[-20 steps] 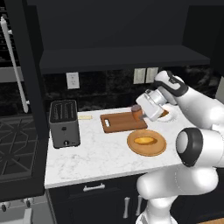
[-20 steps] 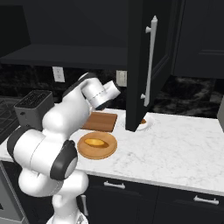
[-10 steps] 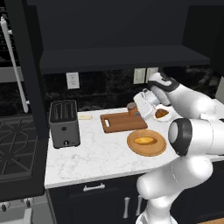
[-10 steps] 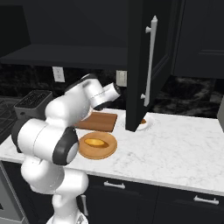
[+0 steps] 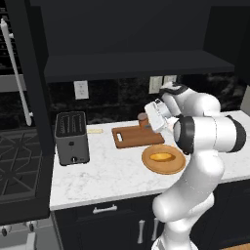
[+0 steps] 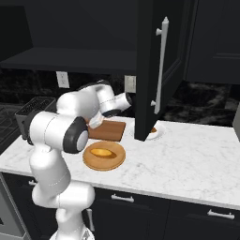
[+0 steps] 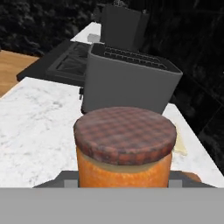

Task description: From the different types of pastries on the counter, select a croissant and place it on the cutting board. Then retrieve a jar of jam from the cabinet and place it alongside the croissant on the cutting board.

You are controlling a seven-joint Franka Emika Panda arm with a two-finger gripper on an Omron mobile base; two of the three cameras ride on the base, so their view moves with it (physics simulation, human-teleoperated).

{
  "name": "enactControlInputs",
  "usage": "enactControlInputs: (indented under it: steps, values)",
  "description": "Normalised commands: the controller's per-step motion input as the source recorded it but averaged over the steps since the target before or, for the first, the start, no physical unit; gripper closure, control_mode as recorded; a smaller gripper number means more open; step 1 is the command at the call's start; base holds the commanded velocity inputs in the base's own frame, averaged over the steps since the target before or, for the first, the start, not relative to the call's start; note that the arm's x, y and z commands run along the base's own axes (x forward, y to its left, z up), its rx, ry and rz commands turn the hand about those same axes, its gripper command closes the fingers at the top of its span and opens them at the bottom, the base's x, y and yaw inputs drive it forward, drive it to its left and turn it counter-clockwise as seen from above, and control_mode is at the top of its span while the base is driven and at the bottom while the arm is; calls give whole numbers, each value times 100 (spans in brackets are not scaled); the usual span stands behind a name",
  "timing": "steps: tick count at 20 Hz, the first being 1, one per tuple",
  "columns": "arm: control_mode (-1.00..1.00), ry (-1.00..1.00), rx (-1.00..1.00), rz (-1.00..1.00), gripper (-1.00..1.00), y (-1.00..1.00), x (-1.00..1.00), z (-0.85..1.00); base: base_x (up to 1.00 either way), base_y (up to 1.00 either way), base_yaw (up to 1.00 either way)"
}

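We are looking at a home kitchen: a marble counter (image 5: 112,171) over dark cabinet fronts (image 6: 154,213), a toaster (image 5: 71,137), a stove (image 5: 19,163) beside it, black wall cabinets (image 6: 161,65), wall outlets (image 5: 81,90) and a cutting board (image 5: 136,136)

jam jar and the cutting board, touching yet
Cannot tell. In the left base view the jar of jam sits at the far right corner of the cutting board, held by the gripper, but no view shows its base plainly.

Cutting board (image 5: 137,136) on counter (image 5: 107,173) between toaster (image 5: 72,137) and jar (image 5: 143,120), plate (image 5: 163,158) in front.
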Motion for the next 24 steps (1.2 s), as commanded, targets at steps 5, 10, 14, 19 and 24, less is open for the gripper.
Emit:
enactControlInputs:
  steps: [5, 10, 14, 19, 24]
  values:
    - [-100, -8, 0, 10, 100, 12, 58, -60, 0, 0, 0]
    - [-100, -3, 4, 10, 100, 2, 73, -32, 0, 0, 0]
    - [-100, 1, 8, 4, 100, 4, 74, -18, 0, 0, 0]
    - [-100, 3, 6, 2, 100, 7, 66, -36, 0, 0, 0]
    - [-100, 5, 8, 9, 100, 20, 7, -25, 0, 0, 0]
